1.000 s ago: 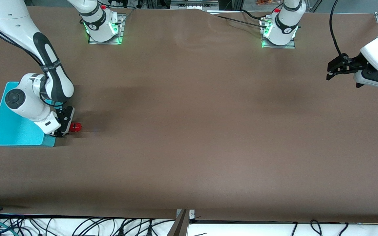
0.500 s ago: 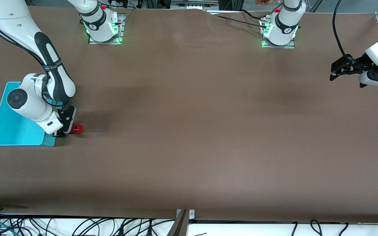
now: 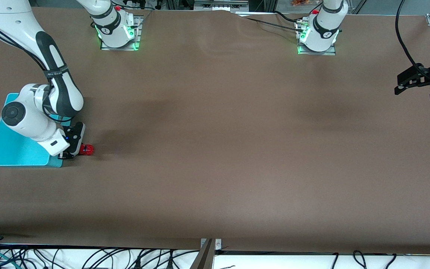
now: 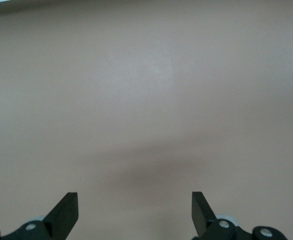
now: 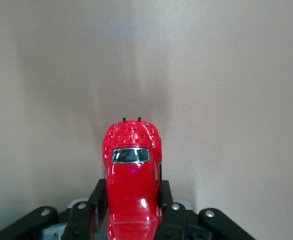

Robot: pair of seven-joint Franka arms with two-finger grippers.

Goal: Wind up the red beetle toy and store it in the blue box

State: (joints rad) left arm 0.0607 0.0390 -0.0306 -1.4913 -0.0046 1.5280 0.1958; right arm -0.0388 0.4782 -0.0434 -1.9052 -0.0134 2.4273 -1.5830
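A broad table [image 3: 215,149] covered in matte brown sheeting fills the scene, lit evenly from above with soft shadows across its middle; black cables [image 3: 88,257] tangle along a white floor strip at the near edge, beside a metal bracket [image 3: 211,244]

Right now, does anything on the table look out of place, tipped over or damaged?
Nothing stands out. The right gripper holds the red beetle toy upright and intact beside the blue box. The left gripper waits open over bare table at its own end.
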